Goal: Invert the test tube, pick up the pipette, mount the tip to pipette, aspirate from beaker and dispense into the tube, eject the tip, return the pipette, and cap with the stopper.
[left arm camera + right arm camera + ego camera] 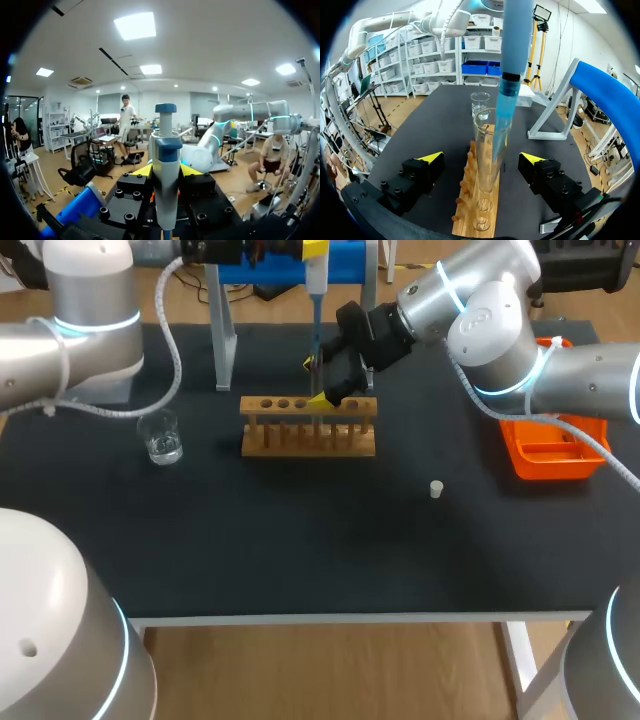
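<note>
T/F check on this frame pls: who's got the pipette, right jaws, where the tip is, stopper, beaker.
1. The left gripper holds the pipette between its jaws. True.
2. The pipette's tip reaches into the mouth of the test tube. True.
3. The right gripper is clamped on the test tube. False: its jaws stand open, one on each side of the tube, touching neither side.
4. The stopper caps the tube. False: it lies on the table, to the right of the rack.
5. The beaker stands in the rack. False: it stands on the table, to the left of the rack.
</note>
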